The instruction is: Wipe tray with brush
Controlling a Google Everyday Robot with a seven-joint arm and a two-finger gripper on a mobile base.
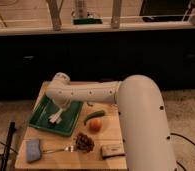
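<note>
A dark green tray (pixel 44 124) with a raised rim lies on the left half of the small wooden table (pixel 111 161). The whitish brush (pixel 56 116) rests on the tray's middle, its pale head toward the front. My white arm reaches in from the right, and my gripper (pixel 60 107) hangs right over the tray at the upper end of the brush. The wrist hides where the gripper meets the brush.
A grey-blue sponge block (pixel 33 150) and a metal fork (pixel 58 149) lie at the table's front left. A green pepper (pixel 93 116), an orange fruit (pixel 95 125), a dark brown cluster (pixel 84 141) and a tan block (pixel 111 149) sit right of the tray.
</note>
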